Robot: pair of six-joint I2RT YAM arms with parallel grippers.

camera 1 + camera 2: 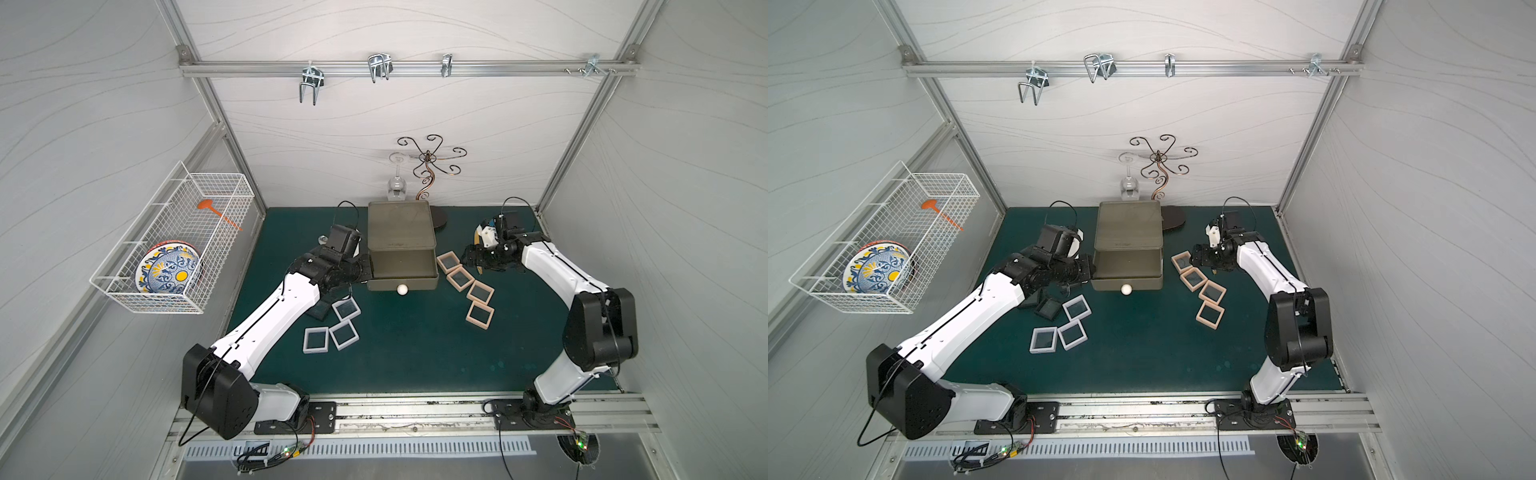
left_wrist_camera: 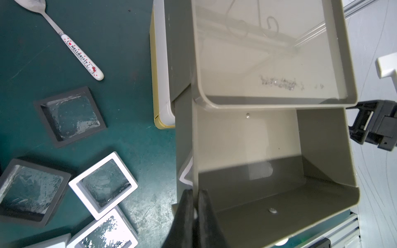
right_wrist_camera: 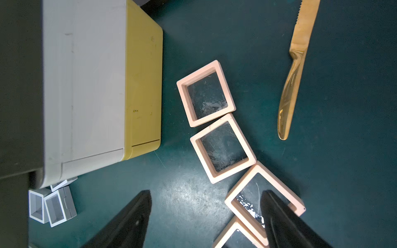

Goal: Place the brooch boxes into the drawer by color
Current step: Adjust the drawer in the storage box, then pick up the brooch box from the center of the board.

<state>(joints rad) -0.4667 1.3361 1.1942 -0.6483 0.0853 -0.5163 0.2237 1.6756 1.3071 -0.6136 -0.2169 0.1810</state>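
Four pink boxes (image 1: 460, 277) lie in a touching chain on the mat (image 1: 415, 357) just R of the drawer (image 1: 402, 226). Three white boxes (image 1: 343, 334) sit in a loose cluster at its front-L, w/ black boxes (image 1: 1048, 308) beside them, partly under the L arm (image 1: 270, 320). Two black ones show clearly in the L wrist view; can't tell abt a third. Nothing is in the drawer yet. The top tier (image 1: 403, 266), olive-grey w/ white knob (image 1: 402, 289), is pulled out and bare inside. The white tier (image 3: 86, 85) and yellow tier (image 3: 141, 85) below look closed.

L gripper (image 2: 194, 192) is pinched shut on the top tier's side wall, one finger inside, one outside. Prob. reason: it steadies the light unit and holds the tier out so it won't slide when a box drops in.

R gripper (image 3: 206, 193) hovers over the pink chain w/ fingers spread wide, nothing btwn them. One finger (image 3: 279, 214) sits above the third pink box. The wide spread fits a frame's width, so this looks like a pre-grasp for a pink box. Which colour goes w/ which tier the scene doesn't settle.

Risk: the pink boxes touch, so closing on one may nudge its neighbours. Spoon (image 2: 79, 53) and gold knife (image 3: 294, 70) lie off to the sides, not part of the job.
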